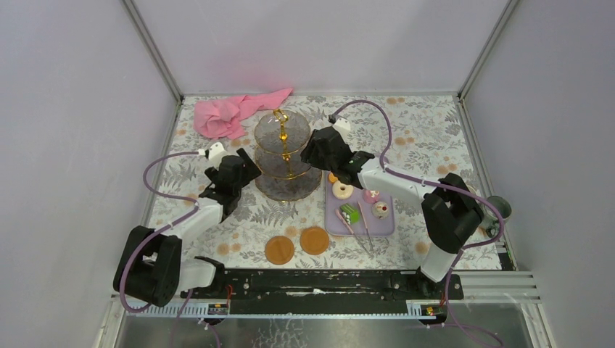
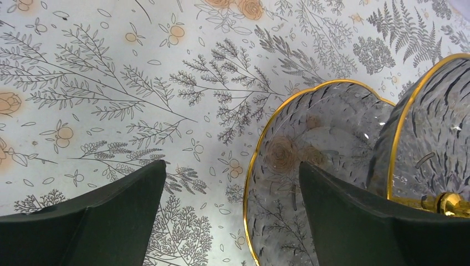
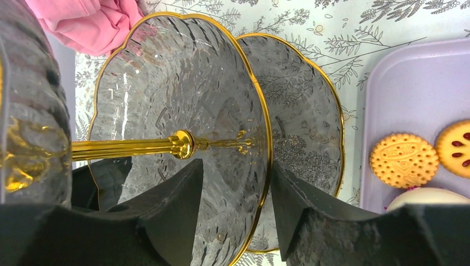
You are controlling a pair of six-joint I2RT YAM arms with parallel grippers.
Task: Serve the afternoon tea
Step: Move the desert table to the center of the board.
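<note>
The glass stand (image 1: 284, 156) is in the middle of the top view, a little above centre. It stands upright on the flowery worktop (image 1: 420, 123). It has three clear plates with gold rims and a gold stem. All three plates look bare.

The left fingers (image 2: 231, 164) are at the left side of the stand, down by the bottom plate. They are wide open and hold nothing. In the left wrist view the gold rim of the bottom plate runs up between them. One finger is over the plate and the other is over the worktop.

The right fingers (image 3: 237, 163) are at the right side of the stand. They are partly open, with the rim of the middle plate between them. One finger is right at the rim. A gap shows at the other finger.

The pink cloth (image 1: 232, 112) lies bunched up just to the upper left of the stand. The lilac tray (image 1: 384, 226) is to the lower right. On it are a doughnut (image 1: 342, 191), a green cake (image 1: 350, 213) and pink tongs (image 1: 357, 223). Two round orange biscuits (image 1: 279, 249) lie on the worktop at the bottom centre, close to each other.
</note>
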